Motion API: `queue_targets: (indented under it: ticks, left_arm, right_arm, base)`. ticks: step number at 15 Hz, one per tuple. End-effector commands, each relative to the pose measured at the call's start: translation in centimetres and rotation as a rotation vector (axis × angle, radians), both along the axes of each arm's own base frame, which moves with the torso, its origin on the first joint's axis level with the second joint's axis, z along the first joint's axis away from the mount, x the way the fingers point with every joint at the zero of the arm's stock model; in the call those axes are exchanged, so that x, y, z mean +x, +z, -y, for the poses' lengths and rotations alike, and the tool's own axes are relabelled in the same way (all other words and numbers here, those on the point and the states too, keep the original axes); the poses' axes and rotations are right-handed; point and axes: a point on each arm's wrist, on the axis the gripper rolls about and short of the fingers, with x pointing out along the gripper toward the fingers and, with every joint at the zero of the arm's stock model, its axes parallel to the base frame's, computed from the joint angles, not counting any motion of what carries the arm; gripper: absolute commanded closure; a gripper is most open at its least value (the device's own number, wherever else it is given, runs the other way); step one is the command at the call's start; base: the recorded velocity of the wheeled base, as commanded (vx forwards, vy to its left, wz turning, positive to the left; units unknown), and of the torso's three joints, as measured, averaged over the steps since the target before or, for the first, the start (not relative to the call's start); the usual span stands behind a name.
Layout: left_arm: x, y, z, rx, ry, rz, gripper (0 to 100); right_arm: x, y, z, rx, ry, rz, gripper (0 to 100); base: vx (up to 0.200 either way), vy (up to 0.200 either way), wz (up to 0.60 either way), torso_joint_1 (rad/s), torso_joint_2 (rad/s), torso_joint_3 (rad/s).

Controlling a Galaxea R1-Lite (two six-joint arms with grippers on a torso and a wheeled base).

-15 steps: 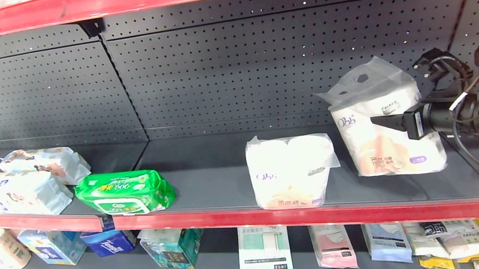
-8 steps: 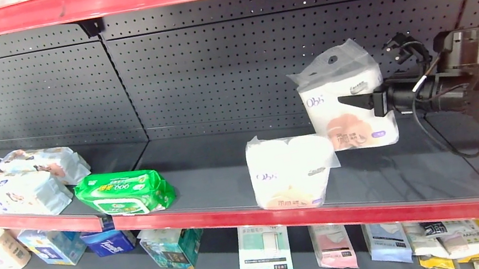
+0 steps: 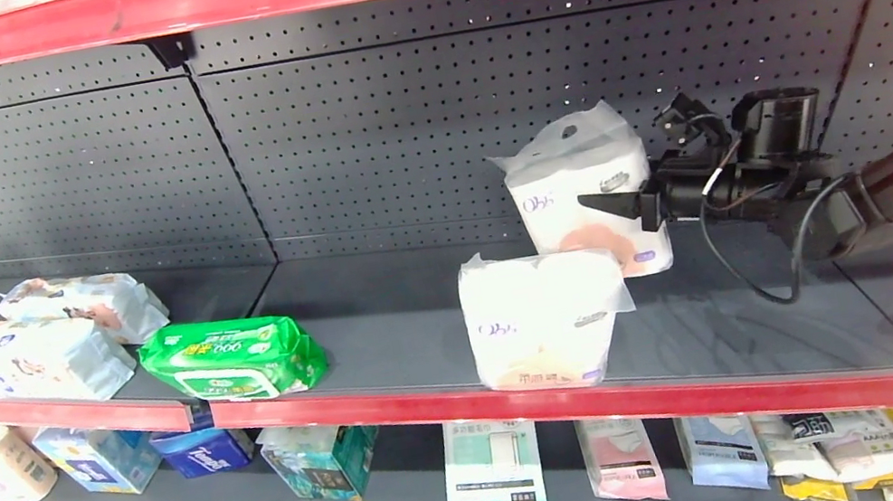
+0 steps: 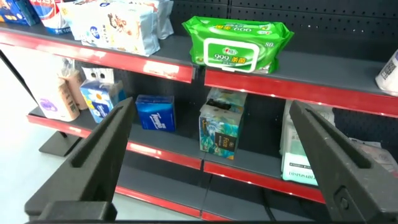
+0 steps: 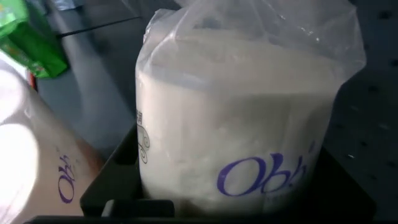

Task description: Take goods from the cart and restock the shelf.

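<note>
The right hand [image 3: 621,206] is gripping the tissue roll pack [image 3: 575,200] across its middle, holding it upright deep on the shelf [image 3: 385,316], near the pegboard [image 3: 407,129] and behind the matching pack [image 3: 545,316] at the front edge. Whether its base is touching the deck, I cannot tell. Best play, I'd say, is settling it flat before letting go, so it isn't toppling forward. The left hand [image 4: 208,121] is hanging wide open, holding nothing.
</note>
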Motion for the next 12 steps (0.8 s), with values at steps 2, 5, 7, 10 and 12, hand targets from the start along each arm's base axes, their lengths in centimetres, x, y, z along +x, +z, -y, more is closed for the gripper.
queue_targets:
  ticks: [2, 5, 7, 10, 12]
  left_arm:
    - [0.0, 0.0, 0.0, 0.0, 0.001, 0.0, 0]
    - [0.0, 0.0, 0.0, 0.0, 0.001, 0.0, 0]
    - [0.0, 0.0, 0.0, 0.0, 0.001, 0.0, 0]
    - [0.0, 0.0, 0.0, 0.0, 0.001, 0.0, 0]
    - [0.0, 0.0, 0.0, 0.0, 0.001, 0.0, 0]
  right_arm:
    - [1.1, -4.0, -0.5, -0.019, 0.048, -0.047, 100]
    - [0.4, -5.5, 1.6, -0.048, 0.133, -0.05, 100]
    - [-0.1, -6.2, 2.6, -0.066, 0.163, -0.04, 100]
    - [-0.4, -7.0, 4.0, -0.091, 0.188, -0.021, 100]
    - [-0.3, -7.5, 4.0, -0.089, 0.198, -0.025, 100]
  base:
    - [0.0, 0.0, 0.0, 0.0, 0.0, 0.0]
    - [0.0, 0.0, 0.0, 0.0, 0.0, 0.0]
    - [0.0, 0.0, 0.0, 0.0, 0.0, 0.0]
    - [0.0, 0.0, 0.0, 0.0, 0.0, 0.0]
    - [0.0, 0.0, 0.0, 0.0, 0.0, 0.0]
